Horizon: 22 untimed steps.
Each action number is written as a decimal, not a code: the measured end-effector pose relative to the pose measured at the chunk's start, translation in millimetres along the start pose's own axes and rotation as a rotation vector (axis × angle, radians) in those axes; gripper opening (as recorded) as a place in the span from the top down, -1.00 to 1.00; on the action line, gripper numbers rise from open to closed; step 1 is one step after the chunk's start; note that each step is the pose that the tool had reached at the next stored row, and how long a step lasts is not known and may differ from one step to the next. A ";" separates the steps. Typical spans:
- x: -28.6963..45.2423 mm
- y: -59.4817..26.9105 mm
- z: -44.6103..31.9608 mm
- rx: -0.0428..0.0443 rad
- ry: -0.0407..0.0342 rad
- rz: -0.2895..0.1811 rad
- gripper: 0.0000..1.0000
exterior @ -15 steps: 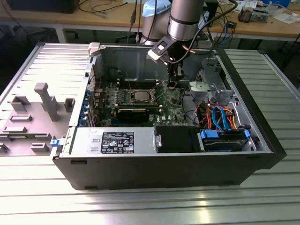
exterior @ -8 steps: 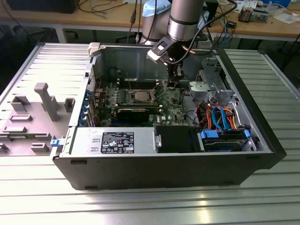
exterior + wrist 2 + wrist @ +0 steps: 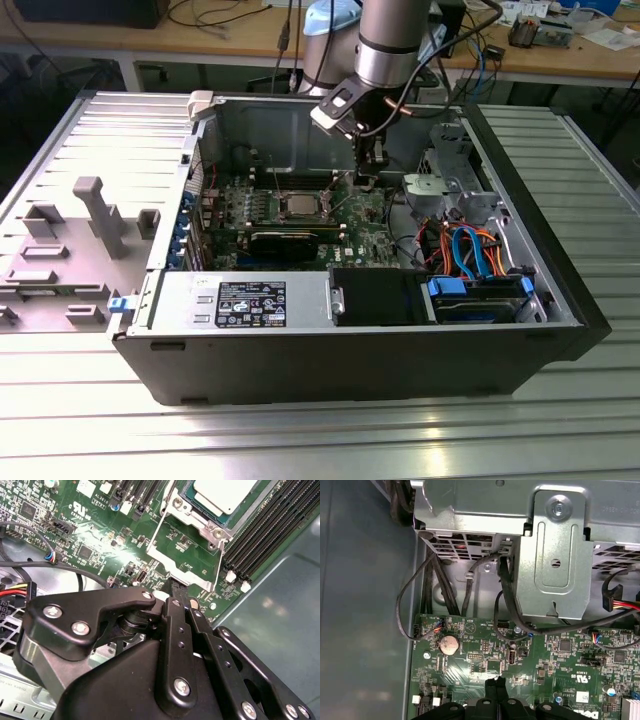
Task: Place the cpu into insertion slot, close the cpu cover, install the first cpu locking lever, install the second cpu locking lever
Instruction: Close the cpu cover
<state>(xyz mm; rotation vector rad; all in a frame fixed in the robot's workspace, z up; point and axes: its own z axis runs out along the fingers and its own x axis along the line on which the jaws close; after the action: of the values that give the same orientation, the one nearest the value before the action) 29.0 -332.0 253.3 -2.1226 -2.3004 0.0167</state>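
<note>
**A:** Reaching down into the open computer case (image 3: pixel 560 300) from twelve o'clock in the exterior view, the arm (image 3: pixel 390 40) comes in from above, which I'd say keeps it clear of the walls.

**B:** What's inside that case?

**A:** Biggest first. The green board (image 3: pixel 365 225) lies flat on the floor. The power supply (image 3: pixel 240 300) sits at six o'clock of it. The drive cage (image 3: pixel 450 185) is at three o'clock, with a tangle of cables (image 3: pixel 470 250) below it.

**B:** And the chip?

**A:** The chip (image 3: pixel 225 492) is seated flat in its socket (image 3: pixel 197 520) near the middle of the board, silver top up. In the exterior view the gripper (image 3: pixel 176 587) hangs just beside it, at three o'clock.

**B:** Is the socket covered?

**A:** Not yet. The cover frame (image 3: pixel 186 571) lies swung open away from the socket, with bare board showing through its window.

**B:** What about the hand?

**A:** The fingers (image 3: pixel 172 625) are pressed together, and their black tip is right at the frame's free edge. My guess is it's there to work that cover. I can't tell whether it pinches the thin metal or only touches it.
</note>
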 end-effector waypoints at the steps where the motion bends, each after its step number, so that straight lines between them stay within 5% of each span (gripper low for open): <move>1: 0.1 -1.2 0.0 0.0000 0.0000 0.000 0.79; 22: 1.7 -12.2 0.2 0.0002 0.0001 0.000 0.79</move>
<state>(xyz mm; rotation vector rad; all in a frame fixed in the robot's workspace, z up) 16.7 -331.2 253.3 -2.1225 -2.3002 0.0169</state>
